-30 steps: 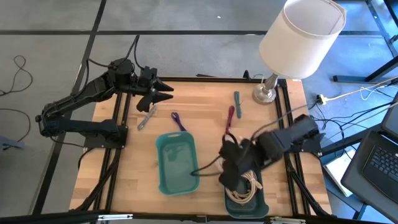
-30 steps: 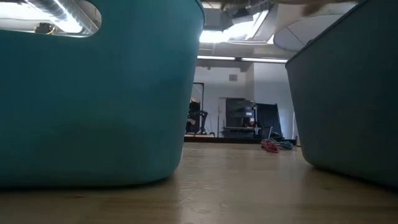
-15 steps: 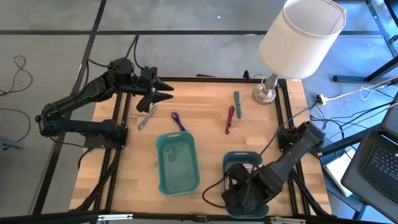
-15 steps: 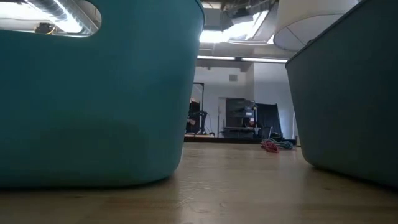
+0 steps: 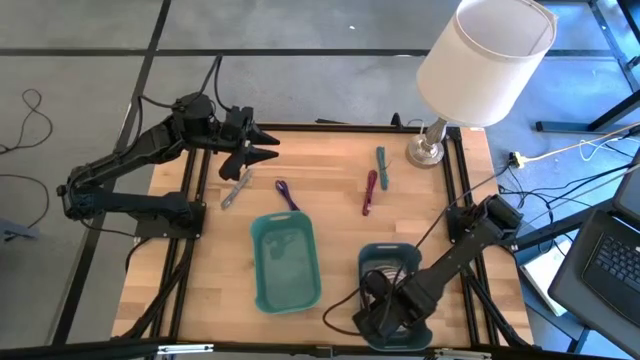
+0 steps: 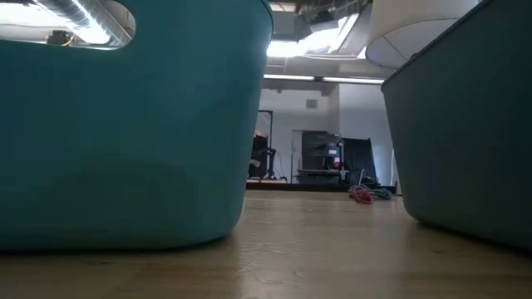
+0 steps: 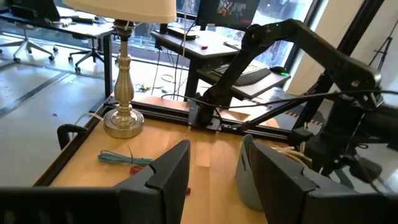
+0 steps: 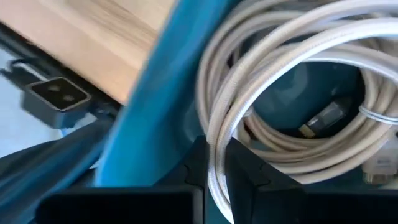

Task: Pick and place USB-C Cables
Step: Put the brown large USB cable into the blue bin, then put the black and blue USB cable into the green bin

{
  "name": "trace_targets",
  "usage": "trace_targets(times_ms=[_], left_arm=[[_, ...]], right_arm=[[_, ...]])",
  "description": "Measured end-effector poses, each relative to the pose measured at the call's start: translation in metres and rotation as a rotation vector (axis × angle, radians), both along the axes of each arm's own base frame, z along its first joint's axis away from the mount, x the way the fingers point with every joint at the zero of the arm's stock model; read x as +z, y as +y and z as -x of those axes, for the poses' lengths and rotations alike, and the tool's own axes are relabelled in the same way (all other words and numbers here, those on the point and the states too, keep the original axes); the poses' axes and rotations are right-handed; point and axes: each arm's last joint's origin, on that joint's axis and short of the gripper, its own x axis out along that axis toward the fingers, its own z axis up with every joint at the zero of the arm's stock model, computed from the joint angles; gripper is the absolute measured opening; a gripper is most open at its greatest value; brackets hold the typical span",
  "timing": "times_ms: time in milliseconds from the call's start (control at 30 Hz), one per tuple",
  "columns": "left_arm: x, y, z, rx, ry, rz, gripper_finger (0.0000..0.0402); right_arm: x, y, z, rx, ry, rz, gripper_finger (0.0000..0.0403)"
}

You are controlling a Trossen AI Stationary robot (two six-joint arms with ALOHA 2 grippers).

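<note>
Cream-white USB-C cable coils lie inside the right teal tray, at its near end. My right gripper reaches down into that tray and is shut on two coil strands; in the high view the arm hides the coils. The left teal tray holds no cable that I can see. Short leads lie flat on the table: purple, magenta, teal and grey. My left gripper hangs open above the far left corner, over the grey lead. My right gripper pinches two strands of a cream-white coil between its two fingers, coming from above and pointing down into the tray. The strands run lengthwise through the narrow gap. The rest of the coil lies on the tray bottom.
A table lamp stands at the far right corner, its shade overhanging the table. The two tray walls fill the low view, with the magenta and teal leads far behind. Bare wood shows between the trays and the leads.
My right arm has swung from the far end of the right tray toward the table's near edge and gone down into the tray's near end, covering the coils that showed there a second ago. The left arm has kept still.
</note>
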Motion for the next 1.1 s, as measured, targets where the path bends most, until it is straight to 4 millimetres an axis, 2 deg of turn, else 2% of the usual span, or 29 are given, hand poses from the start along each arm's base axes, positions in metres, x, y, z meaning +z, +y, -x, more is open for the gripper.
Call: trace_targets(times_ms=[267,500,833,1100], left_arm=[[0.001,0.0,0.0,0.0,-0.006,-0.003,0.0161],[0.001,0.0,0.0,0.0,-0.006,-0.003,0.0161],[0.001,0.0,0.0,-0.001,-0.006,-0.011,0.0161],[0.001,0.0,0.0,-0.006,-0.008,-0.037,0.0161]], right_arm=[[-0.034,-0.003,0.006,0.011,0.065,-0.037,0.003],[-0.045,-0.003,0.006,0.009,0.057,-0.054,0.0039],[-0.042,-0.005,0.006,-0.021,0.059,-0.025,0.0128],[-0.013,-0.007,0.003,-0.037,0.071,0.022,0.0167]])
